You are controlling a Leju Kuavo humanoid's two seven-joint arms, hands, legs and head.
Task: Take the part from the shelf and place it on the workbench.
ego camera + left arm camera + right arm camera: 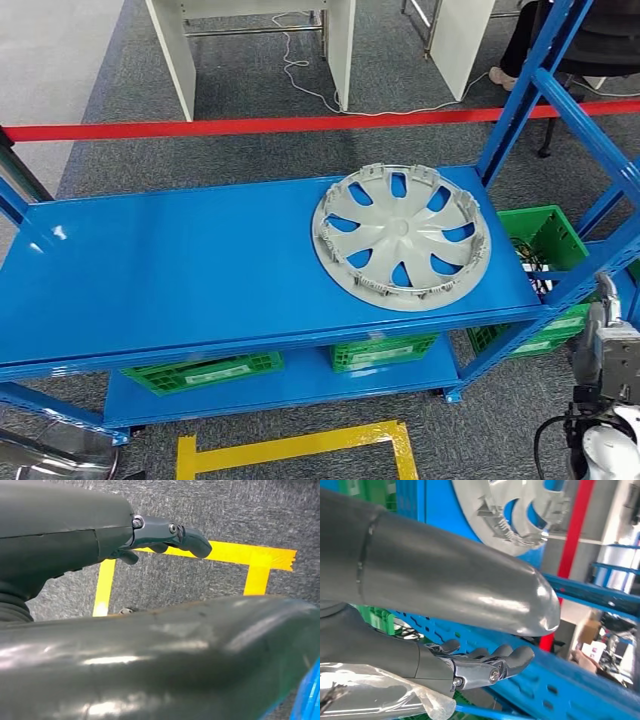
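- Part (401, 236) — a silver wheel cover — lies flat on the top deck of the blue shelf (151, 270), toward the end nearer the right hand (482, 667) and well apart from the left hand (166, 535).
- Right hand sits beside the shelf's end post, above the deck's level; its fingers are stretched out and a little apart, holding nothing. In the right wrist view the cover's rim and clips show just past the thumb.
- Left hand hangs over the grey carpet by the yellow floor tape (241, 555), fingers extended and empty, further from the part than the right.
- Step in hand, as I judge it: the reach has not begun, so the right arm must still move in over the deck.
- To do it well, bring the right hand up clear of the diagonal brace and post, then meet the rim's near edge with fingers spread — the left can stay down by the floor tape.
- Grip the rim, not the spokes; the small clips round the edge look fragile.
- Green crates (547, 235) sit below the deck and beyond the right hand — a low swing could catch them.
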